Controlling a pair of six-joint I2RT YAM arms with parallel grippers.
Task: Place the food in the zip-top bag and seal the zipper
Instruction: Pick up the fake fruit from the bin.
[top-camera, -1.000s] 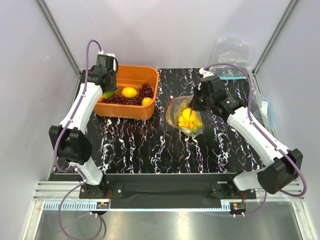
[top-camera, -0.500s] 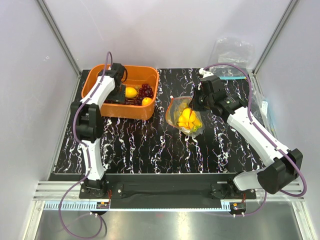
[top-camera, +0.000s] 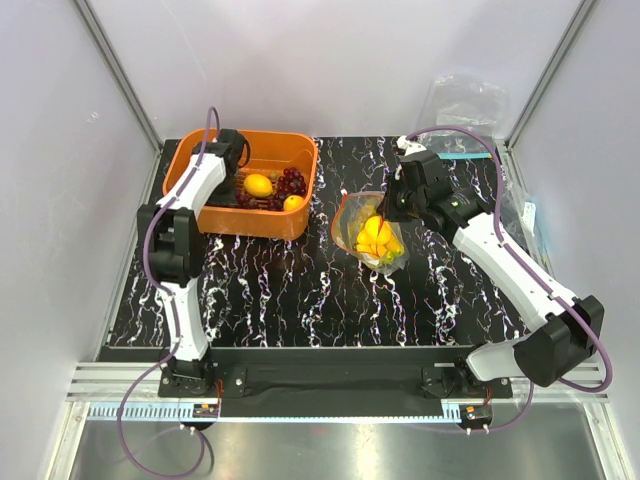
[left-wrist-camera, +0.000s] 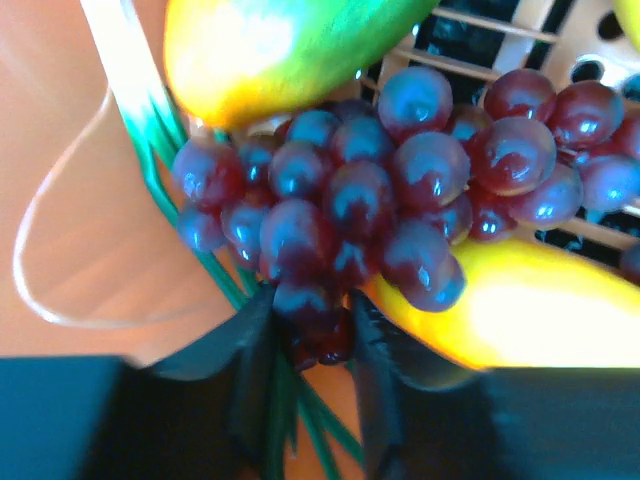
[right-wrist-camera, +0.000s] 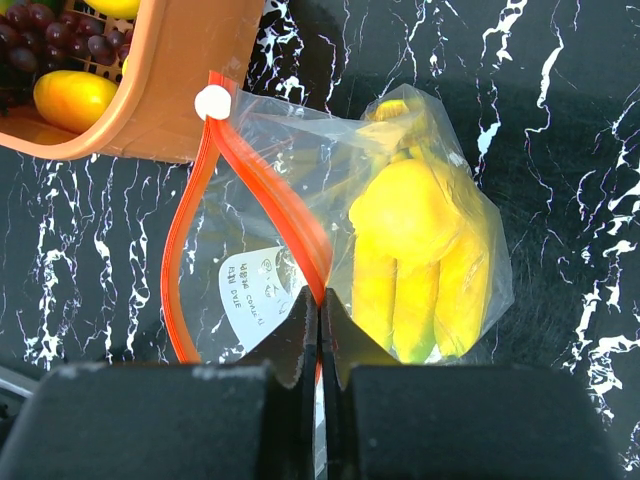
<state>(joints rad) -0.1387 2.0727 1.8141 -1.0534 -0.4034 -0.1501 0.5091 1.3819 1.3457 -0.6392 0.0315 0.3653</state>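
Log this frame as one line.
left pincer: flanking grape cluster in basket, grip unclear | right pincer: shut on zipper | bag: open, banana bunch inside

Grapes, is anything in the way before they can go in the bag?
Yes. The orange basket's wall stands between the grape cluster and the zip-top bag, so they must be lifted over it. The right gripper holds the bag's mouth open; nothing covers it.
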